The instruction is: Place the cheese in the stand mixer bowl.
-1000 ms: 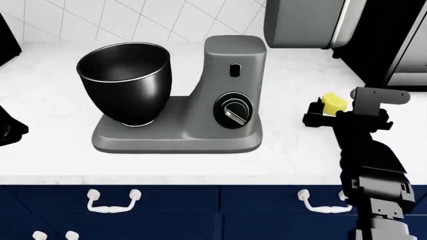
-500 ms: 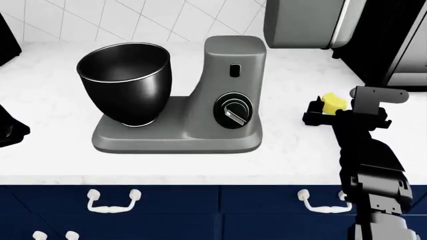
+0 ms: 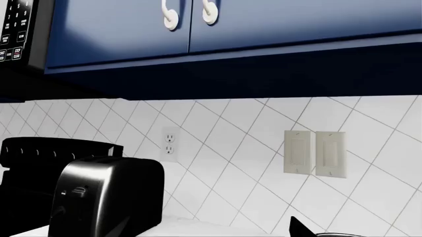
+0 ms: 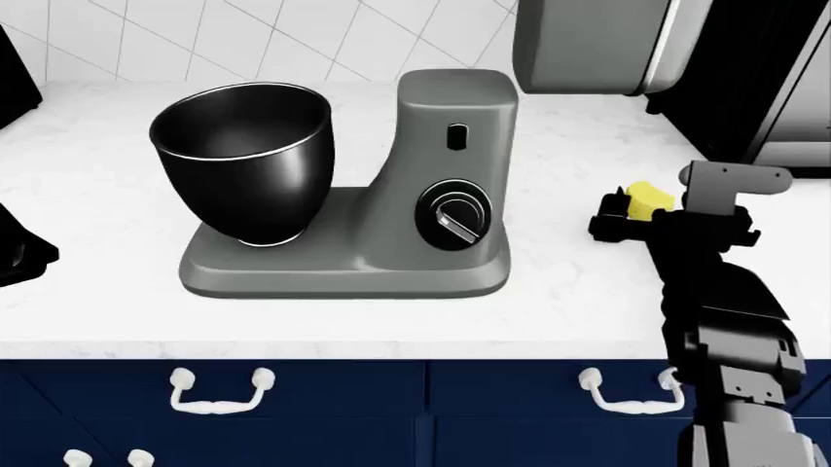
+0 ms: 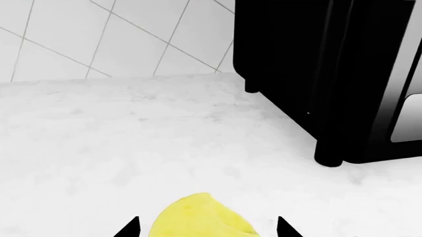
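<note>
The cheese (image 4: 648, 198), a small pale-yellow chunk, lies on the white counter to the right of the mixer. It fills the near edge of the right wrist view (image 5: 201, 219). My right gripper (image 4: 639, 212) is open, with one fingertip (image 5: 130, 228) on each side of the cheese and a gap at both sides. The stand mixer bowl (image 4: 241, 156), glossy black with a silver rim, sits on the mixer base at the left and is empty. My left gripper (image 4: 18, 255) is at the far left edge, open and empty; only one fingertip (image 3: 301, 229) clearly shows in its wrist view.
The grey mixer body (image 4: 449, 146) with its round dial stands between the bowl and the cheese. A black appliance (image 5: 329, 74) stands close behind and right of the cheese. A silver appliance (image 4: 591, 44) is at the back. A toaster (image 3: 108, 197) is near the left gripper.
My right arm has edged slightly forward around the cheese. The cheese, the bowl and the left arm have not visibly moved.
</note>
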